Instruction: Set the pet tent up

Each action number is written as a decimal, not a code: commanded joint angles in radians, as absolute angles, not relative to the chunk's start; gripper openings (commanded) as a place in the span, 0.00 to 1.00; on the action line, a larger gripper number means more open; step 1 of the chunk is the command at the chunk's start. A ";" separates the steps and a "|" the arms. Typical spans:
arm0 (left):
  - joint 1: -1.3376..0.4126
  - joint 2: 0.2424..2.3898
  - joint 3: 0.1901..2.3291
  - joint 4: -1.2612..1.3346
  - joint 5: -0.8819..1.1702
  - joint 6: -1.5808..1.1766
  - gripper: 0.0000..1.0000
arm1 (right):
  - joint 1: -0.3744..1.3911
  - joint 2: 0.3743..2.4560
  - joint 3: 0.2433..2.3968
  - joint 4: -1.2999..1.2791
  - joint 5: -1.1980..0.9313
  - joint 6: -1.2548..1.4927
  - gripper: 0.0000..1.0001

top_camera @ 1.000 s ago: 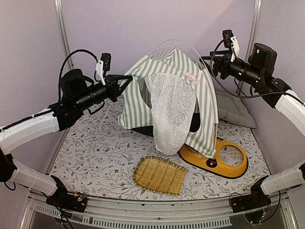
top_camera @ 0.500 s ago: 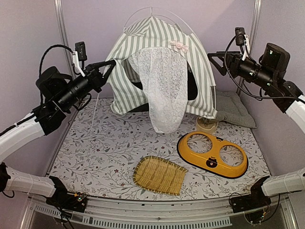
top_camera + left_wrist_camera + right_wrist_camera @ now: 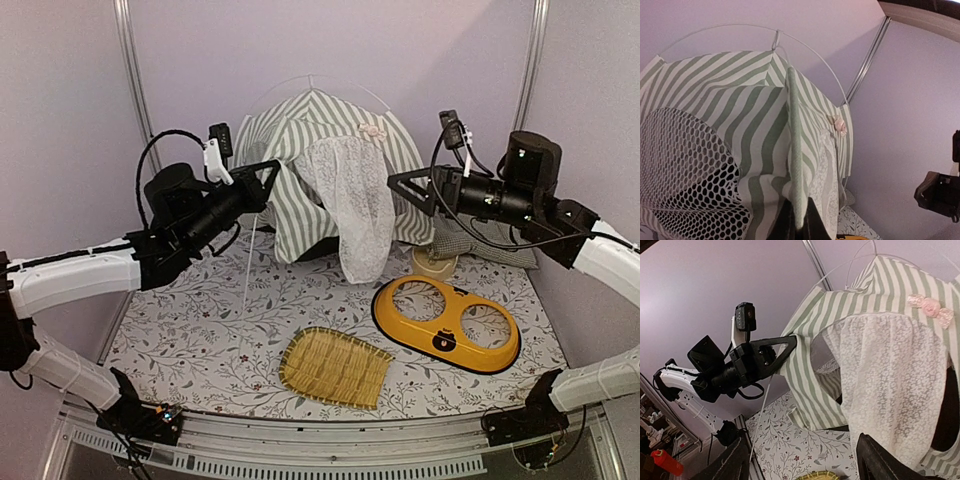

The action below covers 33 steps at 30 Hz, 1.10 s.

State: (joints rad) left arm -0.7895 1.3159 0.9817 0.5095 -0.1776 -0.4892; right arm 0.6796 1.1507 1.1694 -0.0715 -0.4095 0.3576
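The pet tent (image 3: 300, 130) had moved off the yellow feeder (image 3: 447, 322) to the far centre of the table (image 3: 200, 330). The left gripper (image 3: 270, 172) was clamped on its left seam. The right gripper (image 3: 393, 183), wide and empty, had advanced toward its right side. Seating the tent probably remained to be done.

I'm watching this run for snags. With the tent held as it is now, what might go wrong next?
1. Only the left gripper holds the tent, pinching a narrow seam. The right gripper is open, so the tent may slip or twist.
2. A loose pole hangs toward the table and could catch or bend.
3. The curtain hangs near the bowl; lowering the tent might knock it.
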 commanded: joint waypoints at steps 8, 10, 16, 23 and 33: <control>-0.887 1.461 1.074 0.656 -0.416 -0.552 0.00 | 1.007 1.374 1.091 -0.054 -0.223 0.500 0.91; -0.898 1.482 1.085 0.655 -0.436 -0.559 0.00 | 1.023 1.426 1.089 -0.054 -0.248 0.537 0.88; -0.933 1.534 1.096 0.673 -0.511 -0.568 0.00 | 1.053 1.448 0.938 0.049 -0.293 0.650 0.80; -0.970 1.618 1.132 0.727 -0.537 -0.582 0.00 | 1.067 1.347 0.738 0.213 -0.252 0.771 0.76; -1.000 1.697 1.189 0.750 -0.537 -0.594 0.00 | 1.154 1.369 0.696 0.311 -0.197 0.733 0.72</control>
State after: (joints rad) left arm -0.9779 1.6882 1.1435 0.6548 -0.5285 -0.5919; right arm 1.1378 1.3380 0.7109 0.2291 -0.2173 0.7425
